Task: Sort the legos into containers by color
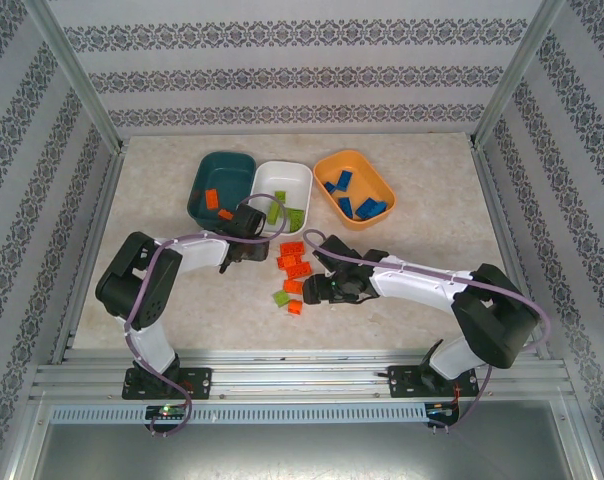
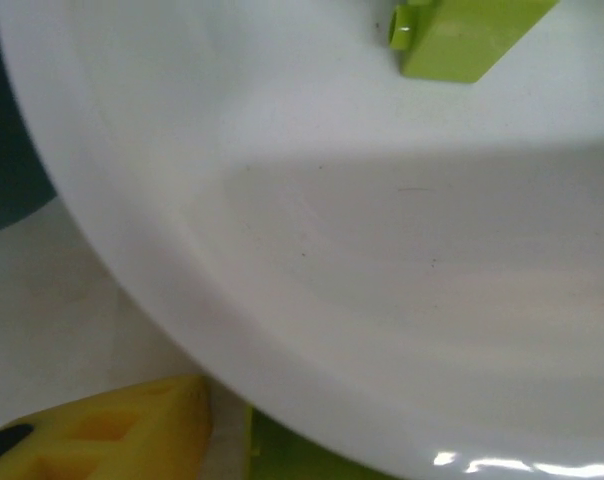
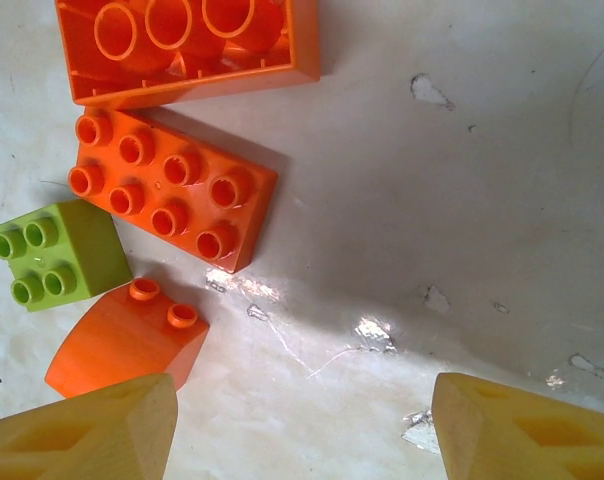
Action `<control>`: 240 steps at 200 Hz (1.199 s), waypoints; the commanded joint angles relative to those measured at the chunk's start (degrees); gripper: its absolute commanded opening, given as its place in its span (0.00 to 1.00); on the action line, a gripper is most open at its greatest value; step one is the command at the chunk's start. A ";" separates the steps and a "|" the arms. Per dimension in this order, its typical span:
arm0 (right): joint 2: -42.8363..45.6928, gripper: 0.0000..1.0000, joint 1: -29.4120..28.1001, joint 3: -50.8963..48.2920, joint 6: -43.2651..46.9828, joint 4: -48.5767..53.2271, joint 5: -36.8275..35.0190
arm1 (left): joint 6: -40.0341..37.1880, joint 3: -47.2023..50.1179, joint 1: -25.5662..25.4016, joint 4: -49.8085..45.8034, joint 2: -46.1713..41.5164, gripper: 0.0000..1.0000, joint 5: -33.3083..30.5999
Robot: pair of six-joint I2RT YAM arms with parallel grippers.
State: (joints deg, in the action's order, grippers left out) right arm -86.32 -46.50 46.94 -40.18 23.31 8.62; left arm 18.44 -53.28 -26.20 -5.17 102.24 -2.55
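Orange legos [image 3: 172,200] nr R pincer [image 3: 302,425] (jaws apart).

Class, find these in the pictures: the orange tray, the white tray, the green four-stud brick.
orange tray [image 1: 370,180], top view, blue legos on its floor.
white tray [image 1: 287,176], top view, green legos on its floor.
green four-stud brick [image 3: 57,255], right wrist view, studded top.

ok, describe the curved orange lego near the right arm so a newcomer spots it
Start at the white tray, middle of three; loose legos lie in front of it. At their near end, by the right fingers, sits the curved orange lego. Unlike the eight-stud orange brick and lime four-stud cube beside it, it has a sloping top and only two studs.
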 commanded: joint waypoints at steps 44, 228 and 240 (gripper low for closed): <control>-1.30 0.69 -1.36 1.84 0.29 -0.29 0.69 | -0.76 1.16 -1.71 8.81 3.15 0.33 10.37; -8.77 0.68 -8.17 13.36 6.43 4.05 -3.60 | -0.48 -7.97 0.13 -18.44 -20.60 0.34 9.72; -9.08 0.67 -8.42 13.99 6.00 4.46 -4.29 | -1.40 -12.59 1.06 -18.57 -16.86 0.34 10.45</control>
State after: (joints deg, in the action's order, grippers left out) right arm -93.97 -54.19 58.17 -35.99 24.60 7.62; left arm 20.03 -58.41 -26.94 -20.53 79.92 7.14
